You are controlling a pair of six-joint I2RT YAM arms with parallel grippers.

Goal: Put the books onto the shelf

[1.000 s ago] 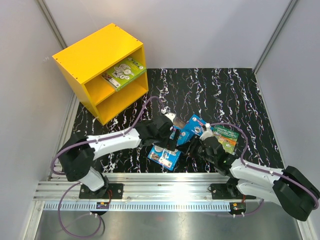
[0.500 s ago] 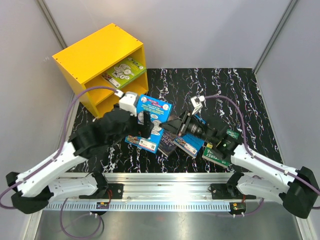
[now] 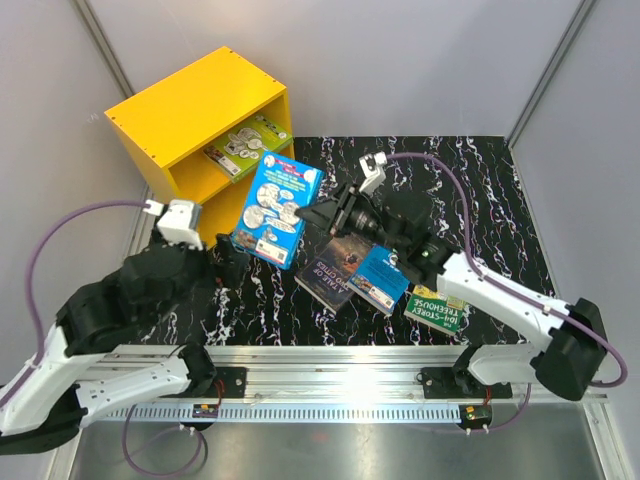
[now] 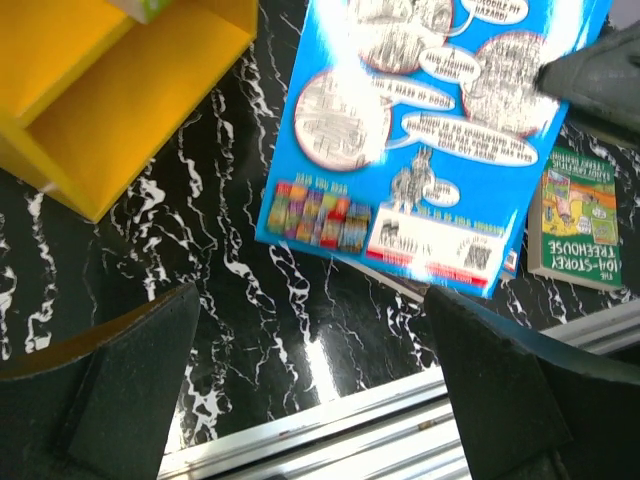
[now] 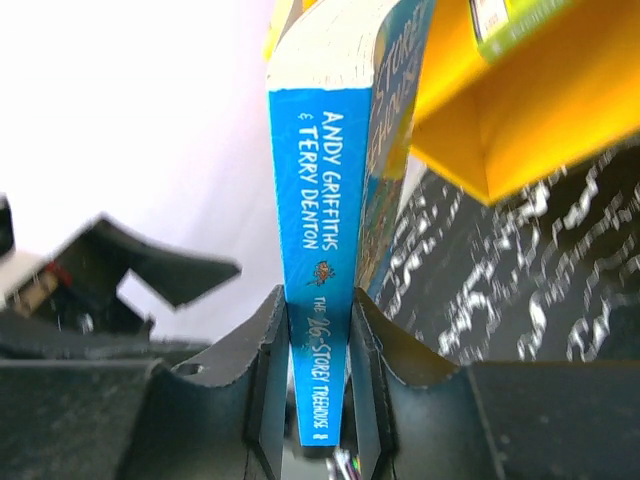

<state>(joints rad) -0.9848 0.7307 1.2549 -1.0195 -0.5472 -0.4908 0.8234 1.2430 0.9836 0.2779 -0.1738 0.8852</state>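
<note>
Gripped by spine in right end effector point(image 5: 318, 340): blue book point(image 3: 272, 208), lifted off desk point(image 3: 470, 190), just before yellow shelf point(image 3: 190, 110). Spread wide, holding nothing: left end effector point(image 4: 310, 390). Risk: pinched along one edge only, so could sag, twist, catch on middle board, or nudge out green book point(image 3: 250, 148) overhanging upper compartment.

blue book point(image 5: 318, 300) spine: ANDY GRIFFITHS & TERRY DENTON / THE 26-STOREY TREEHOUSE | green book point(image 4: 580, 235) cover: THE 104-STOREY TREEHOUSE | blue book back cover: speech-bubble print and barcode label, too blurred to read
</note>
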